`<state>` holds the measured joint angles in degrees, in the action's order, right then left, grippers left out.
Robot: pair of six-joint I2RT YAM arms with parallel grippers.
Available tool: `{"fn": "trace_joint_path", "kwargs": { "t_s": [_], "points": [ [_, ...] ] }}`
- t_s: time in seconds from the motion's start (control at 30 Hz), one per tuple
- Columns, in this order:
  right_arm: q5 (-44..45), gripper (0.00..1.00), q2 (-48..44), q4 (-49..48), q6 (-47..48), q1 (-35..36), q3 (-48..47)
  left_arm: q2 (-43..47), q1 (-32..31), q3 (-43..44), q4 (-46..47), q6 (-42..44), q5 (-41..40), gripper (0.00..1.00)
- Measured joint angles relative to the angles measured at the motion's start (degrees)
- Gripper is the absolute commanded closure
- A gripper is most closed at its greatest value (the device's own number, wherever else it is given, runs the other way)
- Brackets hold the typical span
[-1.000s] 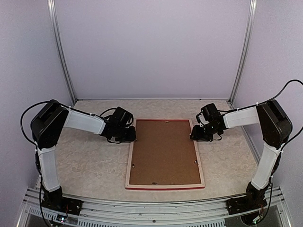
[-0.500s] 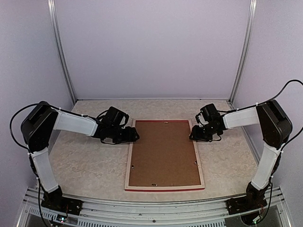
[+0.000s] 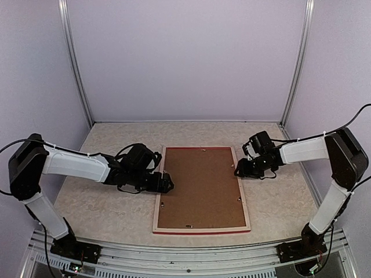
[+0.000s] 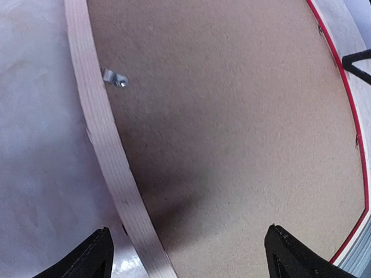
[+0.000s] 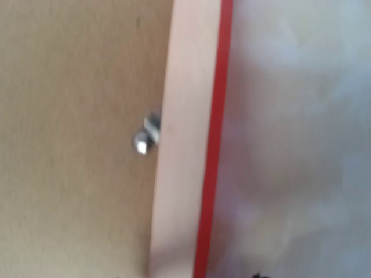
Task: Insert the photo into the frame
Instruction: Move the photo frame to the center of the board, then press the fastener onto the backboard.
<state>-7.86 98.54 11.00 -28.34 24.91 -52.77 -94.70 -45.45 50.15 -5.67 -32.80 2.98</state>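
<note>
Toward the near edge of the desk (image 3: 98,211), centred: the frame (image 3: 202,229) lies face down, with the brown backing board (image 3: 200,185) seated in it and a metal tab (image 4: 116,79) showing. The photo is not visible in any view, so I cannot say whether it is under the board. Left pincer (image 3: 166,184) is wide, straddling the frame's left rail and holding nothing. Right pincer (image 3: 239,171) is at the right rail; it is part open. Risk: a fingertip snagging the rail would skid the frame or pry the board loose.
</note>
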Motion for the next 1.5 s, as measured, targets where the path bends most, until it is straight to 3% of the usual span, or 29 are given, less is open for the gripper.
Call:
{"fn": "trace_joint_path", "kwargs": {
  "t_s": [0.17,0.2,0.47,0.7,1.13,1.37,1.5],
  "points": [
    [0.2,0.53,-3.3,0.0,-1.0,1.2,4.1,0.2,-4.9,-0.9,-3.3,-0.8,-4.4,0.15],
    [0.2,0.53,-5.0,0.2,-1.6,1.9,5.9,0.2,-6.4,-1.4,-5.4,-1.6,-6.7,0.22],
    [0.2,0.54,-7.5,-0.2,-3.3,2.7,9.1,0.6,-9.3,-3.3,-7.8,-4.1,-9.7,0.38],
    [0.2,0.54,-7.5,-0.2,-3.8,3.2,9.2,0.7,-9.6,-3.8,-7.8,-4.9,-10.0,0.45],
    [0.2,0.55,-7.4,-0.2,-4.0,3.4,9.2,0.3,-9.8,-3.8,-6.7,-6.4,-9.7,0.67],
    [0.2,0.55,-7.1,-0.4,-4.1,3.5,9.2,1.6,-10.0,-5.2,-6.2,-9.0,-10.3,0.72],
    [0.2,0.55,-6.9,-0.7,-4.1,3.8,9.1,2.5,-10.1,-6.2,-6.2,-9.9,-10.5,0.65]
  ]
}}
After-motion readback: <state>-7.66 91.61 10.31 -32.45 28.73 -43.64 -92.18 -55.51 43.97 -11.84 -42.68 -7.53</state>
